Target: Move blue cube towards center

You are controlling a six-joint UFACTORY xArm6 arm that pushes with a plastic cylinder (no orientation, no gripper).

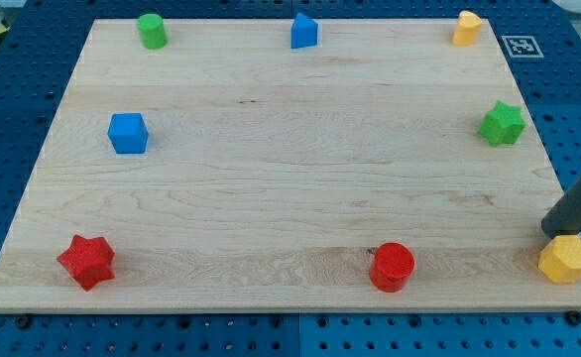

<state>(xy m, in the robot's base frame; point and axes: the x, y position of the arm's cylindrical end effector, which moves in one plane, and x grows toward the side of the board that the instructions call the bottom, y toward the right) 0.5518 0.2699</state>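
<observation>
Camera view has my tip [549,230] touching the yellow block [566,259], just above-left of it. Blue cube [128,133] sits way off toward the view's left of that block. No claw on this rig, just the rod.

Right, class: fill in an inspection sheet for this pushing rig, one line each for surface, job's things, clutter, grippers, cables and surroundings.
Surface: pale wooden board, flat, centre bare.
Job's things: blue cube near the view's left edge, well away from the centre, nothing touching it.
Clutter: green cylinder, blue pointed block and yellow block along the view's top; green star at the right; red star, red cylinder and a second yellow block along the bottom.
Grippers: none; my tip sits at the view's lower right, just above the second yellow block, far from the blue cube.
Cables: nothing seen.
Surroundings: blue perforated table; a printed marker at upper right.
</observation>
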